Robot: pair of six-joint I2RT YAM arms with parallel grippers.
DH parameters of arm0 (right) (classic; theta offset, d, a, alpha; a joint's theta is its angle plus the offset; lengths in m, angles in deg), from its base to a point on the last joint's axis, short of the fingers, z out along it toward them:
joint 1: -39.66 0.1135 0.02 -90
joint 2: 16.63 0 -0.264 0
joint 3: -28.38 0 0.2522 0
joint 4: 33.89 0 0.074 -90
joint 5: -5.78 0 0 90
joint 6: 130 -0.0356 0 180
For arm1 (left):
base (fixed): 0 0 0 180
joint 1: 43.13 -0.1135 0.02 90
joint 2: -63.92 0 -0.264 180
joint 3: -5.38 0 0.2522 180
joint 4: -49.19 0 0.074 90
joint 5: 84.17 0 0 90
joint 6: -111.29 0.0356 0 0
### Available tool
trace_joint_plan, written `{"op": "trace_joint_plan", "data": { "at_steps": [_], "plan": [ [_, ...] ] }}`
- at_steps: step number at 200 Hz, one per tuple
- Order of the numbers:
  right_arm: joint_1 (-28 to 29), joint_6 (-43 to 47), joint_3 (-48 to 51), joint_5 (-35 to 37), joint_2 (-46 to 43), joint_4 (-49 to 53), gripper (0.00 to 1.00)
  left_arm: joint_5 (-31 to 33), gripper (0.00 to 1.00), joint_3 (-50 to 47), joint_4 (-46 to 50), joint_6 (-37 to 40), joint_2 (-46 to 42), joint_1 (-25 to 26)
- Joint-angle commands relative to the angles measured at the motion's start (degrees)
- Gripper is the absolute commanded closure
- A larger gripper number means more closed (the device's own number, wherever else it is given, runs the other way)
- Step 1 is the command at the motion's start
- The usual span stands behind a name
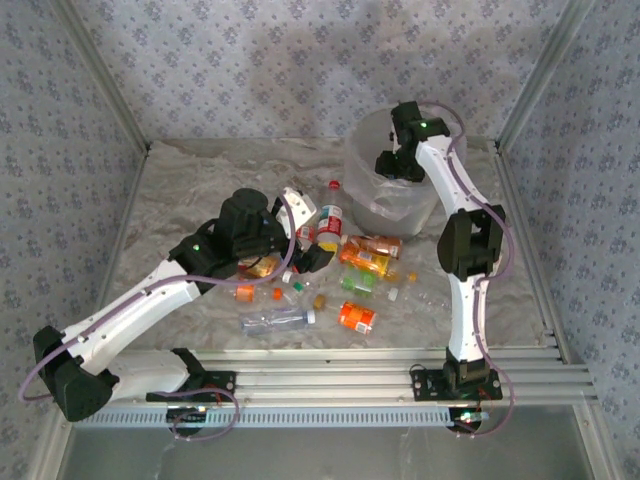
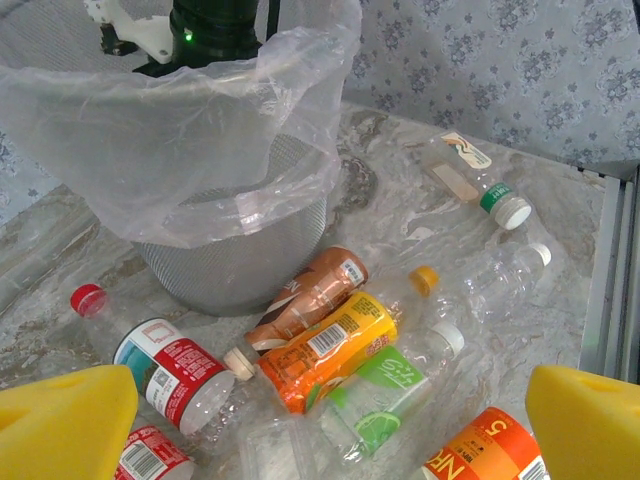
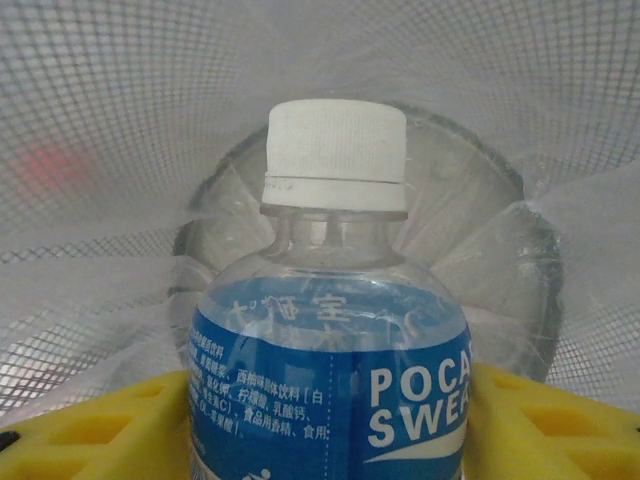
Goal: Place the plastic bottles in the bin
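Plastic everywhere in this one, so going camera by camera. Overhead view first: the pale round mesh-walled bin with a clear bag liner sits upper right of centre on the crinkly grey-white table cover. The right gripper is dipped into its mouth, presumably so whatever it drops lands inside instead of bouncing off the rim. The small clear plastic bottles with orange, red and green labels are heaped mid-frame, just lower left of the bin, and the left gripper hangs over the left edge of that heap.

Left wrist view: this gripper is spread wide with nothing in it, one of its yellow pads in each bottom corner. Between them, bottom centre, lies an orange-labelled bottle touching a green-labelled bottle. Looks to me like it's holding still well above the table. The bin fills the upper left, liner flopping over its rim.

Right wrist view: the right gripper is clenched on a blue-labelled clear bottle with a white cap. The cap points at the bin's floor and there's mesh wall all around, so this bottle is inside the bin but not yet let go. My guess is letting go is all that's left for it.
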Motion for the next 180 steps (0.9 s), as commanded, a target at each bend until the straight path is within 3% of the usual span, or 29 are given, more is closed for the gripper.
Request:
{"op": "trace_joint_plan", "data": {
  "at_steps": [1, 129, 180],
  "plan": [
    [-0.6, -1.0, -1.9, -1.1, 1.8, 2.5, 0.35, 0.4, 0.0, 0.1, -1.6, 0.8, -0.9, 0.4],
    [-0.5, -1.2, -2.2, -0.8, 6.4, 4.2, 0.34, 0.6, 0.0, 0.1, -1.6, 0.9, -1.2, 0.4],
    [-0.3, -1.3, -2.1, -0.3, 6.3, 4.0, 0.26, 0.8, 0.0, 0.0, -1.5, 1.0, -1.2, 0.6]
  ]
}}
